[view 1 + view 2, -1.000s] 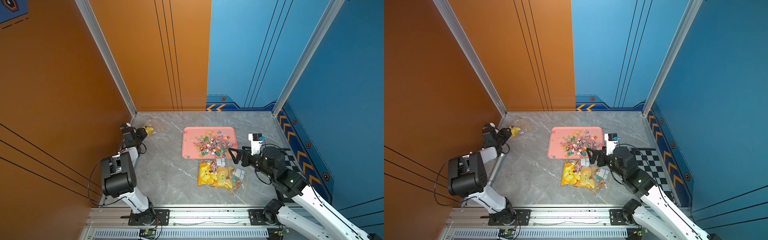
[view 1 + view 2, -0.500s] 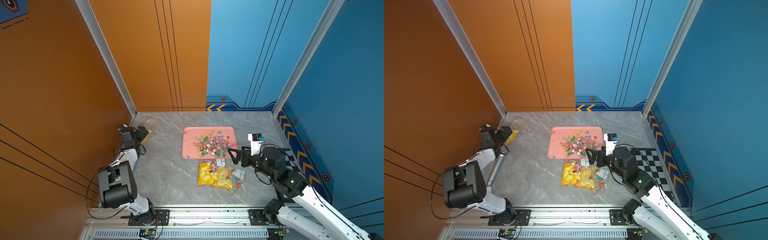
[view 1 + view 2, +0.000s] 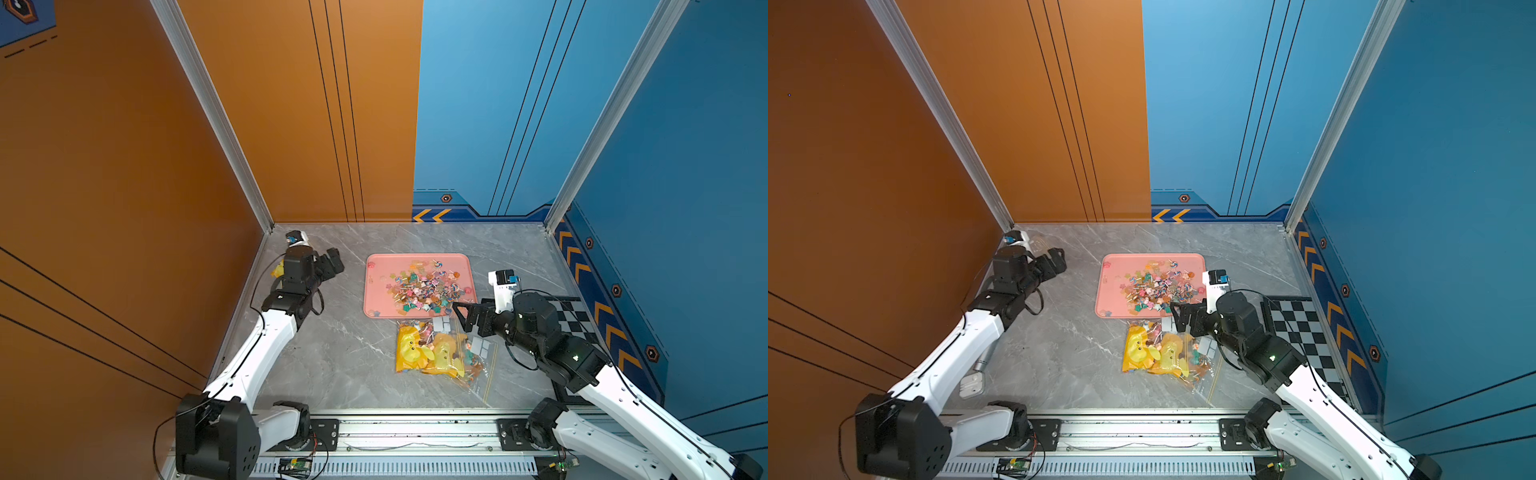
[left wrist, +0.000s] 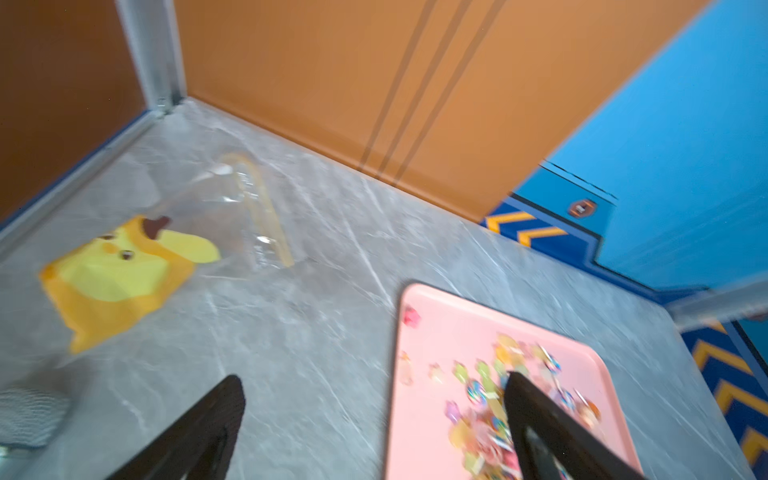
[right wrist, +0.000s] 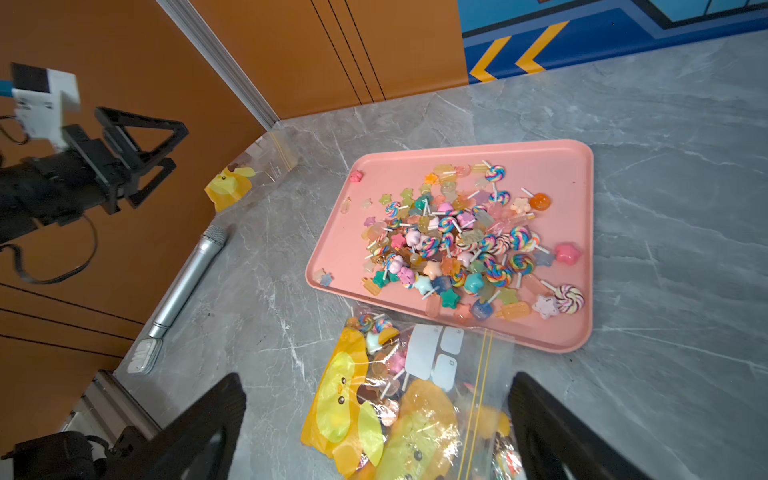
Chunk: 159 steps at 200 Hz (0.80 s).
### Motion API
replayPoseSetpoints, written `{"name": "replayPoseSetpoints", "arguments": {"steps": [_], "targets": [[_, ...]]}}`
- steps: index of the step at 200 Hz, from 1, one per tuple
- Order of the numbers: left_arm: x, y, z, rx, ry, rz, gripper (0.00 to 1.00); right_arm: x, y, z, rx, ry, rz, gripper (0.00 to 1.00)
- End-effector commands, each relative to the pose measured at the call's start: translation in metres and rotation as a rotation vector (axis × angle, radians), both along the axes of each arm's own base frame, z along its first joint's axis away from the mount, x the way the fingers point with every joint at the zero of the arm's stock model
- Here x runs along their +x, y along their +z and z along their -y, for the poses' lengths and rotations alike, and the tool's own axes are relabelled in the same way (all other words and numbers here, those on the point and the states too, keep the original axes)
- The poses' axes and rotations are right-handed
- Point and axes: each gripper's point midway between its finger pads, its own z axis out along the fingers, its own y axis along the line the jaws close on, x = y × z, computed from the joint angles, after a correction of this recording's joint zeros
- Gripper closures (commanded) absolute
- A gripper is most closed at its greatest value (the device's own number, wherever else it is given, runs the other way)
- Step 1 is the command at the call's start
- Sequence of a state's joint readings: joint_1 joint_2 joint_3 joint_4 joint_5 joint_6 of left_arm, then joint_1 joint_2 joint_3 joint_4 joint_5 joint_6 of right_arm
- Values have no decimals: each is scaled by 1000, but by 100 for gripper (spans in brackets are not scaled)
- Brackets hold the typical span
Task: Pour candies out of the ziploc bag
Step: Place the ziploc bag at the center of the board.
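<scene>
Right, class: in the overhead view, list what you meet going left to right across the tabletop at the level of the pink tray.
left gripper → pink tray → right wrist camera → checkerboard mat. The right gripper is left out because it overlaps the tray's edge.

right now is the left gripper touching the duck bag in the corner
Apart. The left wrist view shows bare table between the open left gripper and the duck bag.
</scene>
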<state>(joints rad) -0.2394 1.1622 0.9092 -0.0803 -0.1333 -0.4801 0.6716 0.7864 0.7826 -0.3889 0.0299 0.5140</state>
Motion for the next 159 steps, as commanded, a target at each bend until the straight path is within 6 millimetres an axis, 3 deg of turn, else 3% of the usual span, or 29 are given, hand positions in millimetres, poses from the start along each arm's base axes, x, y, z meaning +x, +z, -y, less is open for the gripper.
{"name": "replayPoseSetpoints", "arguments": {"steps": [1,39,72,96,99,112,145,148,159], "targets": [[-32,-12,45,113,-95,-42,2,-2,-17,12,-51,-61,-70,0],[-83,-47,168,162,-406,-111,3,-5,-51,14,-87,-74,-196,0],[-131,-87,245,206,-575,-196,11,-5,-80,46,-118,-210,-264,0],[-155,-109,283,190,-655,-244,12,-12,-103,67,-119,-278,-326,2],[-157,-111,288,179,-666,-249,17,-13,-106,69,-119,-285,-331,2],[-165,-117,304,142,-700,-259,19,-19,-115,76,-115,-306,-347,3],[-177,-139,331,121,-762,-311,23,-29,-132,89,-102,-352,-377,4],[-176,-131,339,103,-769,-299,23,-30,-133,90,-100,-353,-379,4],[-177,-132,347,96,-781,-307,25,-31,-136,90,-95,-359,-385,4]]}}
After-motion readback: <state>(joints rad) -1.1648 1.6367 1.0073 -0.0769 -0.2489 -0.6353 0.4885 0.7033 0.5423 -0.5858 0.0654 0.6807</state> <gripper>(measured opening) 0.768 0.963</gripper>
